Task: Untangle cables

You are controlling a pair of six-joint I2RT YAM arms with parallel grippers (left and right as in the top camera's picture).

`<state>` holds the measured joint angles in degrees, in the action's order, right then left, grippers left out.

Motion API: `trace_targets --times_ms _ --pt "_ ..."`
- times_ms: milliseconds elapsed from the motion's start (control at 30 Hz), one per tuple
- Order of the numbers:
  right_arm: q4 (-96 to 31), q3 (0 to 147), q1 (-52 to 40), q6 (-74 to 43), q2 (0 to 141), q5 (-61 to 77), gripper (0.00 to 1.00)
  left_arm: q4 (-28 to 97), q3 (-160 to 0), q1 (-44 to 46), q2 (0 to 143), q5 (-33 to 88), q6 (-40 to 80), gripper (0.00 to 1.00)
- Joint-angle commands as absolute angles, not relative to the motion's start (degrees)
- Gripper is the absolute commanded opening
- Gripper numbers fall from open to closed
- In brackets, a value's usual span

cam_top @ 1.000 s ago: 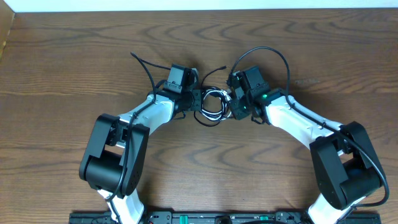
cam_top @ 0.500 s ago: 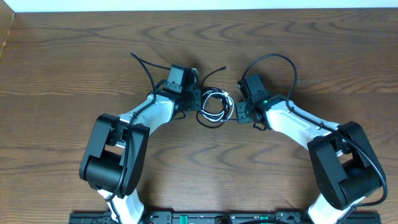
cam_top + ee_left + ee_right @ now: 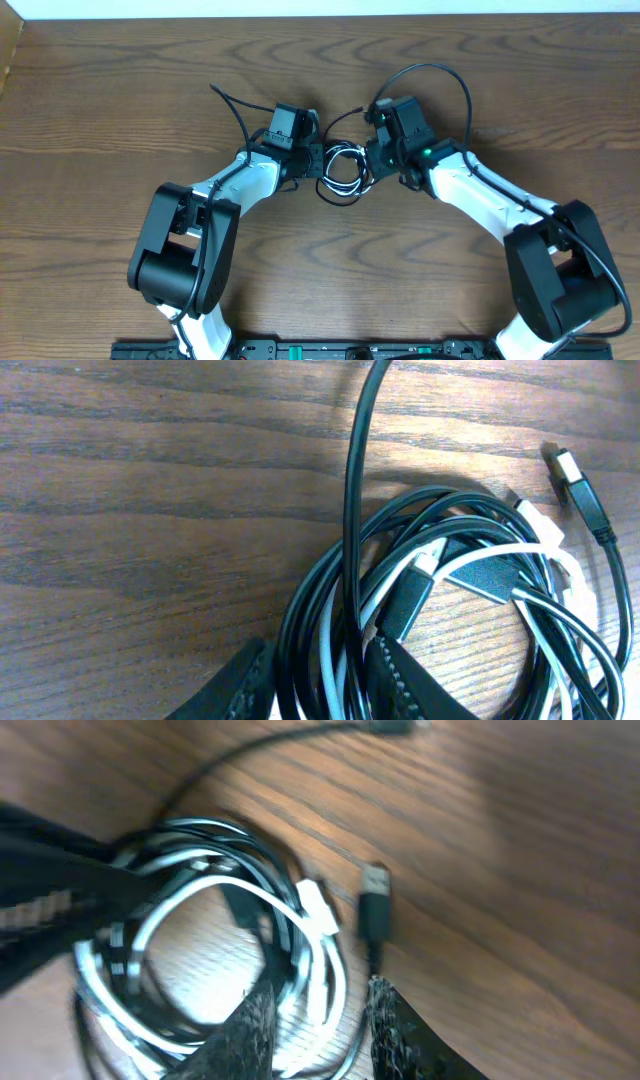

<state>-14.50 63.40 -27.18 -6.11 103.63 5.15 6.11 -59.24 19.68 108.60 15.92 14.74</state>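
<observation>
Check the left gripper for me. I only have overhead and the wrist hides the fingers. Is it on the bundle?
Observer: Yes. The left wrist view shows the left gripper closed on black and white strands of the cables.
Operator: Right side?
Observer: The right wrist view is blurred, but the right gripper stands open, its fingers either side of a white strand at the coil's edge.
Operator: Any plug free?
Observer: One black plug lies on the table just outside the loops, with its metal tip pointing away from the right gripper.
</observation>
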Motion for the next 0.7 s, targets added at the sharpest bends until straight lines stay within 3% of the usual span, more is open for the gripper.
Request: trace_targets --times_ms 0,433,667 --pt "-14.5 64.0 -26.7 -1.8 103.1 9.8 0.26 6.5 -59.5 19.7 110.3 14.3 14.0 0.34" --pt "-10.5 64.0 -27.4 3.5 110.0 13.7 0.25 6.5 -59.5 19.7 110.3 14.3 14.0 0.34" --pt "-11.0 64.0 -27.6 3.5 110.4 13.7 0.18 6.5 -59.5 19.7 110.3 14.3 14.0 0.34"
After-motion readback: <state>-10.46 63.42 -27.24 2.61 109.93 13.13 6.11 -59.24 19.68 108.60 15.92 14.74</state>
